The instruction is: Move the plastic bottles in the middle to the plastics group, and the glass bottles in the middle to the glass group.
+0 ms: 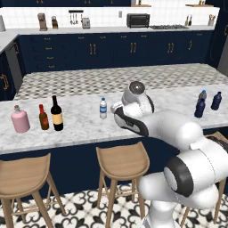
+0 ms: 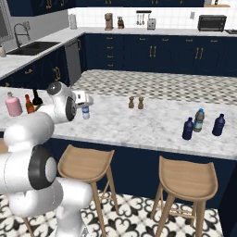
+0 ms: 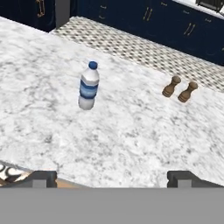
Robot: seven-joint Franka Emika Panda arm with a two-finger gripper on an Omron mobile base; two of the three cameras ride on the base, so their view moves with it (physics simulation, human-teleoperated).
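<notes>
In the left base view, the clear bottle (image 1: 103, 108) is standing upright alone on the marble counter (image 1: 80, 127), just to the nine o'clock side of the robot's wrist, whose bulk is hiding the gripper here. The wine bottle (image 1: 56, 113) is already standing at the far nine o'clock end beside the brown bottle (image 1: 43, 117) and the pink jug (image 1: 20, 119), while three small bottles are clustering at three o'clock: two dark navy bottles (image 1: 200, 108) with the blue-capped clear one (image 1: 202, 95) between them. In the right base view, the clear bottle (image 2: 85, 111) is sitting right beside the hand, partly hidden by it, and the plastics group (image 2: 199, 120) is waiting well apart at three o'clock along the counter. In the hand view, the gripper (image 3: 113, 178) is holding its fingers wide apart with nothing between them, and the clear bottle (image 3: 88, 85) is lying ahead toward eleven o'clock, apart from the tips; its long axis is vertical, cap uppermost. Two small wooden shakers (image 3: 180, 89) are standing further off at one o'clock. The coming reach is likely calling for a forward advance angled slightly toward eleven o'clock to bracket the bottle's body.
</notes>
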